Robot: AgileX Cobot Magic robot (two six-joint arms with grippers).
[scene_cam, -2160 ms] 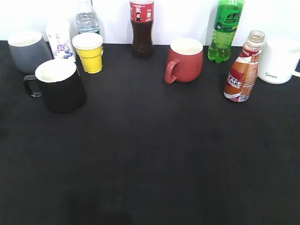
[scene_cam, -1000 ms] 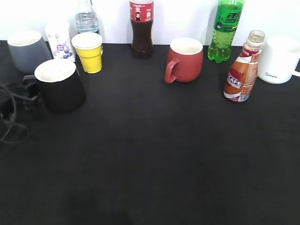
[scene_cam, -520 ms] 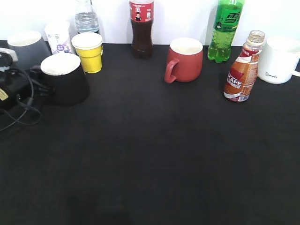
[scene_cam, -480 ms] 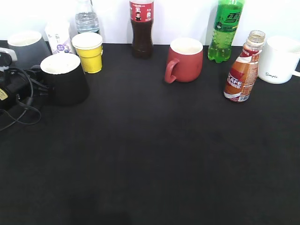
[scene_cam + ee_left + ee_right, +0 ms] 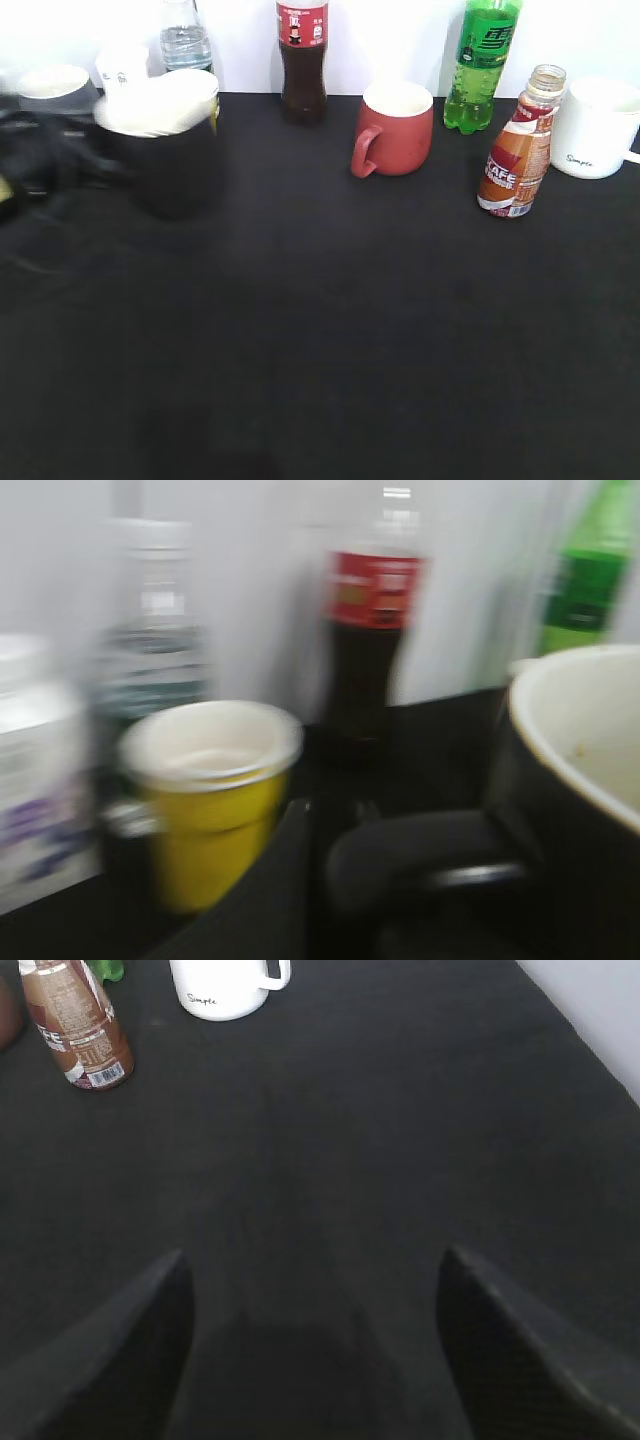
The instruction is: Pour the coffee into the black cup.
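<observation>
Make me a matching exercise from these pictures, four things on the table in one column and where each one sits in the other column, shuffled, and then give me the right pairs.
Things:
1. coffee bottle
2. black cup
3. red mug
4. cola bottle

Places in the exterior view:
A. far left, blurred, at the left gripper
B. back row, left of the middle, against the white wall
C. right side, just left of the white mug
D. near the middle, handle pointing left

Pairs: 1-C, 2-A, 3-D, 4-B
</observation>
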